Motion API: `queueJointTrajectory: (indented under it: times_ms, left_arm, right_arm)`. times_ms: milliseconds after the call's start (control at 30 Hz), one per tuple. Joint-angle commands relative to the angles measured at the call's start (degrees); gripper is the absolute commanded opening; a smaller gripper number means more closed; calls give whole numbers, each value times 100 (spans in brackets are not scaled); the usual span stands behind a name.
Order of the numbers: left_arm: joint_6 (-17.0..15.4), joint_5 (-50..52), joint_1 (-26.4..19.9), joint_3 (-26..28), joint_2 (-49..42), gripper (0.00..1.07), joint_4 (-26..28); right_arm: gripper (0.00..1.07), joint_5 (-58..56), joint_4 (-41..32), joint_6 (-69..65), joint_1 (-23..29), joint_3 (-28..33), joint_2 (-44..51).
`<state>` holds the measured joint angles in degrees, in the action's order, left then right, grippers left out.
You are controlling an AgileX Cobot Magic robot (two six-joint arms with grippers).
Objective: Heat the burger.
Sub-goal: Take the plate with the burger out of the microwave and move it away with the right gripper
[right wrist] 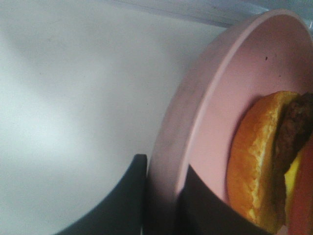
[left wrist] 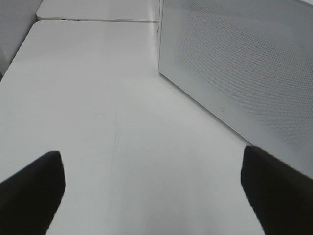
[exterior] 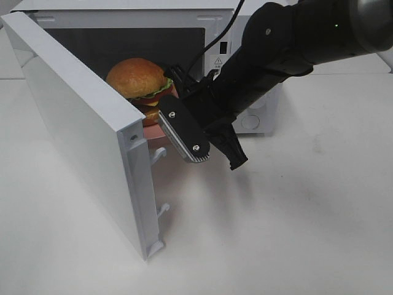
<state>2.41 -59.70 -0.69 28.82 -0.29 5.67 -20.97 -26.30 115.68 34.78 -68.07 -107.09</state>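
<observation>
Risk of the burger sliding off: right gripper pinches the plate rim at the microwave mouth; left gripper, wide open, holds nothing.

The left claw hangs wide apart over the white table beside the microwave door.

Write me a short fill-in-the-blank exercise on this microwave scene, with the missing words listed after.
1. The burger sits on a plate coloured ____.
2. The microwave door stands ____.
3. The right tool is shut on the plate's ____.
4. The left tool holds ____.

Missing words: pink; open; rim; nothing
</observation>
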Motion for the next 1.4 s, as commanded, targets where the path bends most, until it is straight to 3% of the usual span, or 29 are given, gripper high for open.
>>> queueJointTrajectory:
  times_ms: [33,833,1400]
  left_arm:
    - [11,29,-6,-23,-109,90,0]
    - [11,29,-6,-23,-109,90,0]
    - [11,29,-6,-23,-109,90,0]
  right_arm:
    - [0,395,-355,292,-63,69,258]
    - [0,504,-579,286,-103,1243,1421]
    - [0,877,-579,63,223,2361,2343]
